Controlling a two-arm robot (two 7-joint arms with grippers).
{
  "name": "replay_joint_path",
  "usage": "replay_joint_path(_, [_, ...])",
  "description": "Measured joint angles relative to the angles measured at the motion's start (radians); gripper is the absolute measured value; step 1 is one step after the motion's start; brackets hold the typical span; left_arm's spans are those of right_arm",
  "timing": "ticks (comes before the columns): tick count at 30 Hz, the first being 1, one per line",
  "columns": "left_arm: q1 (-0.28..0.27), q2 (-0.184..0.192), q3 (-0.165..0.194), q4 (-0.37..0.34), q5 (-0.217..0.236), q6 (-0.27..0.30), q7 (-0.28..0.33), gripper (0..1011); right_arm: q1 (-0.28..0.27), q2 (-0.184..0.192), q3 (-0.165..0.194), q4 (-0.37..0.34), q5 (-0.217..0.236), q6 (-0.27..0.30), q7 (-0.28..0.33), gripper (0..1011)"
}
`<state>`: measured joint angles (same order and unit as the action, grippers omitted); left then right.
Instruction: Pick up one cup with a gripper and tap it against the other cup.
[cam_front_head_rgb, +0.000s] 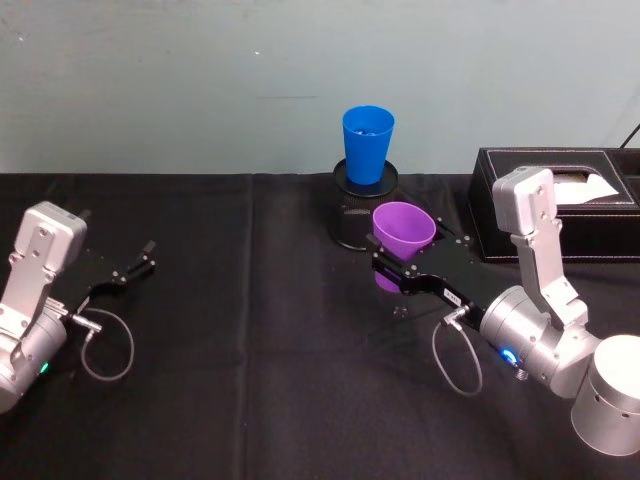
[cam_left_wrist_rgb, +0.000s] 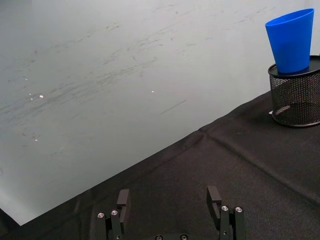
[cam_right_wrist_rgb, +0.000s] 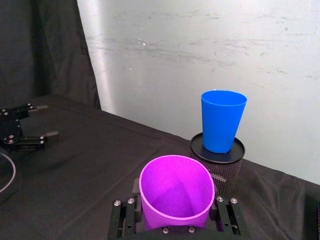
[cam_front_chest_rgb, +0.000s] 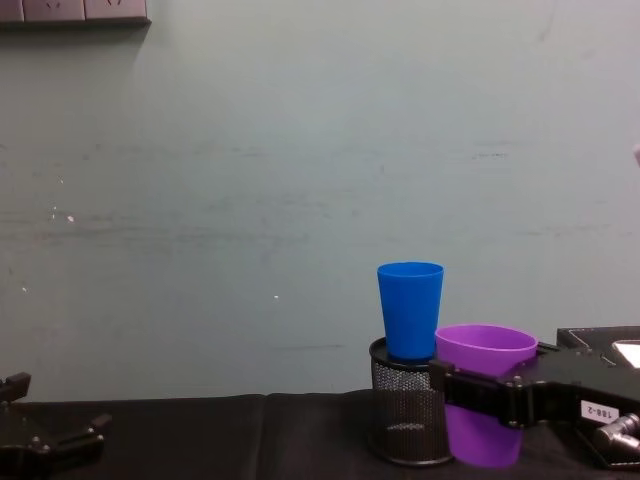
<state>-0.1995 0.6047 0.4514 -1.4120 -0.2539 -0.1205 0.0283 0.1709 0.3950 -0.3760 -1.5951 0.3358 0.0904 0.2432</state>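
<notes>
Head view: my right gripper (cam_front_head_rgb: 400, 265), centre-right of frame, is clamping the purple cup (cam_front_head_rgb: 404, 228) at mid-wall, just below the blue cup (cam_front_head_rgb: 367, 143), which is standing on a mesh holder (cam_front_head_rgb: 352, 218). My left gripper (cam_front_head_rgb: 135, 265) is idling at the left edge. Left wrist view: its fingers are standing apart. Right wrist view: purple is sitting lower centre, blue above it to the right. Chest view: both are showing side by side, lower right. I am judging the purple cup light, stiff and slick, so a mid-wall hold is suiting it.
</notes>
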Motion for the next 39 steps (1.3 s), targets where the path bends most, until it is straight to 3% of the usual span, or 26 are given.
replay_joint_path(39, [0.0,0.0,0.0,0.0,0.0,0.0,0.0,1000,0.0,0.0,0.0,0.0,0.0,0.0,0.0,723])
